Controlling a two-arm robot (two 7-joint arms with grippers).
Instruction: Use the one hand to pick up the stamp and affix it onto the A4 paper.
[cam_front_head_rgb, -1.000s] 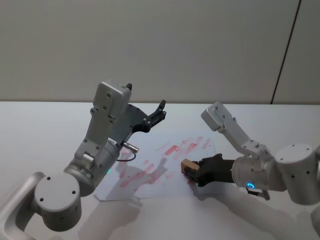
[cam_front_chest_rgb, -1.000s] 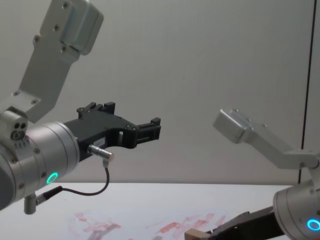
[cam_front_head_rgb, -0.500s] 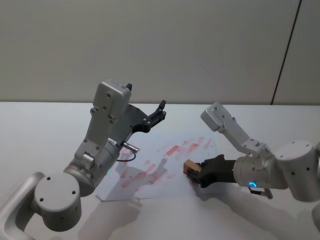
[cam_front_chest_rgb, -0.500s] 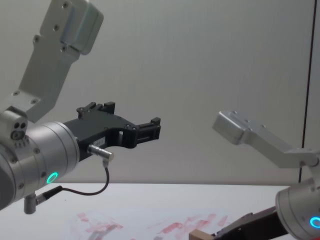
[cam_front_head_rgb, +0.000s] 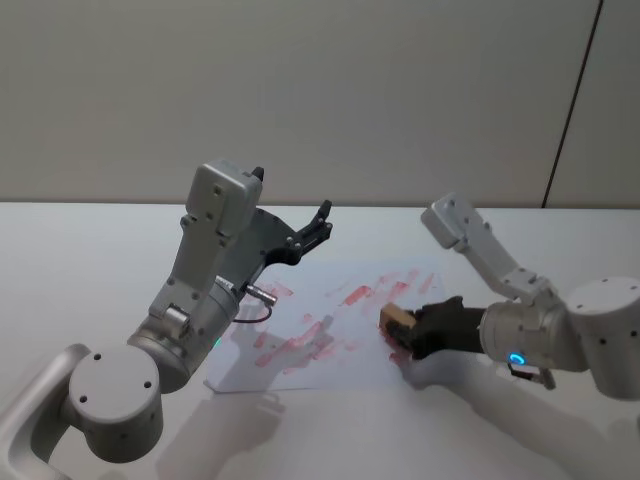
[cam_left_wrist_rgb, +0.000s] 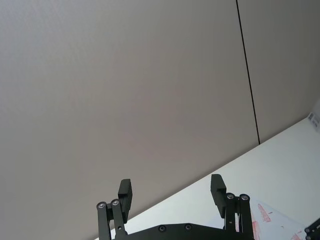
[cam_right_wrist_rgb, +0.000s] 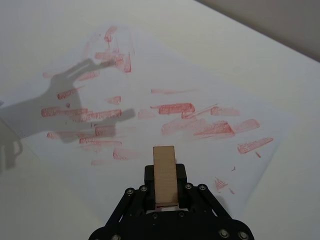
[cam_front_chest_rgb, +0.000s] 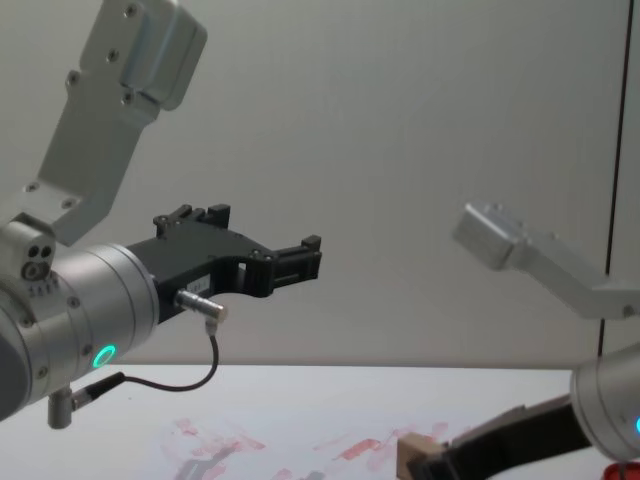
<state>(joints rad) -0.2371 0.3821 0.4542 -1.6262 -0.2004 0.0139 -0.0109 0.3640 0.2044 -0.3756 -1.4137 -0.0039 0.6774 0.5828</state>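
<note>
The stamp (cam_front_head_rgb: 397, 318), a small tan wooden block, is held in my right gripper (cam_front_head_rgb: 407, 335), the black one on the blue-ringed arm. It sits low at the right edge of the A4 paper (cam_front_head_rgb: 330, 325), a white sheet smeared with red marks; I cannot tell whether it touches. In the right wrist view the stamp (cam_right_wrist_rgb: 165, 172) stands between the black fingers of the right gripper (cam_right_wrist_rgb: 165, 189), with the paper (cam_right_wrist_rgb: 175, 115) beyond. The chest view shows the stamp (cam_front_chest_rgb: 413, 450) just above the table. My left gripper (cam_front_head_rgb: 320, 225) hangs open, raised well above the paper's far side.
The white table (cam_front_head_rgb: 80, 260) runs around the paper, with a grey wall behind. My left arm (cam_front_head_rgb: 215, 270), with its green ring and looping cable, rises over the paper's left part. A bit of red (cam_front_chest_rgb: 620, 468) shows at the chest view's lower right edge.
My right gripper has moved to the right with the stamp. The paper has slid and turned a little to the right as well. The left arm has stayed still.
</note>
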